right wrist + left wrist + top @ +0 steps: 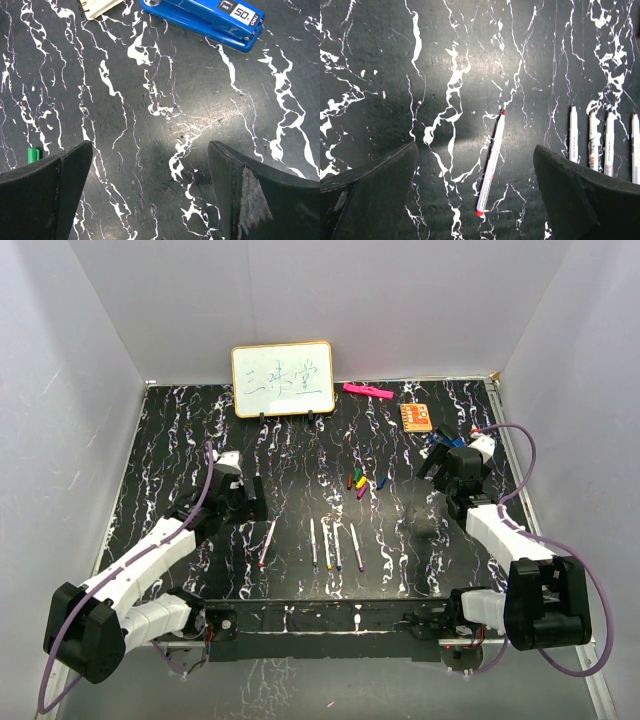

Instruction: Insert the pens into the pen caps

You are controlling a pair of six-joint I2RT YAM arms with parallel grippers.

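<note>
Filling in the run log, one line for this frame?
left hand: open, over red pen | right hand: open, empty, near blue stapler | other pens: row, uncapped | caps: clustered beyond pens

There are five thin white pens (pixel 326 545); the left wrist view shows the same five, that is the pen with red ends (pixel 491 167) and four others. There are five short caps (pixel 361 484), one each in red, green, yellow, purple and blue, though they look very small from above; the right wrist view shows only one of them, the green cap (pixel 33 154). There is one whiteboard (pixel 283 379), one pink marker (pixel 367 391), one small orange notebook (pixel 417 417) and one blue stapler (pixel 202 20). There are two robot arms, the left arm (pixel 150 550) and the right arm (pixel 495 525), and one black table (pixel 180 440) with white veins under everything.
</note>
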